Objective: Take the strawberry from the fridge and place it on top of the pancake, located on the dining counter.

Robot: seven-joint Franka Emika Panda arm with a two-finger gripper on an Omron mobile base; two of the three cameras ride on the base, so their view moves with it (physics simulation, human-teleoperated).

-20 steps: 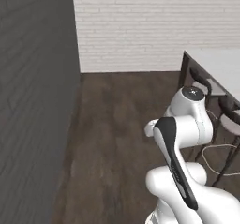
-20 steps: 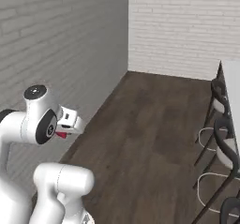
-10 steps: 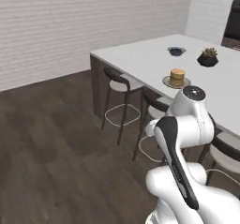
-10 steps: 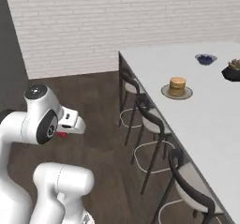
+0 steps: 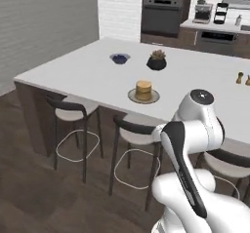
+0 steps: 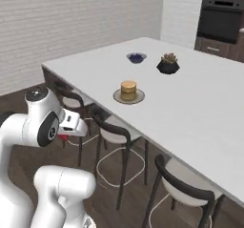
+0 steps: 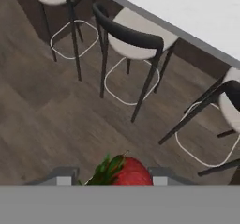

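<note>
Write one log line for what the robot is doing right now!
phase: carrying | tool: shut on strawberry | pancake: on plate, dining counter | strawberry: not yet placed | tool over floor near stools

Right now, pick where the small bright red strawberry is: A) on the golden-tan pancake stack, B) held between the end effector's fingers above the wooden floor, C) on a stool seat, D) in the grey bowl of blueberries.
B: the hand view shows the small bright red strawberry gripped in the end effector over the dark wooden floor.
</note>
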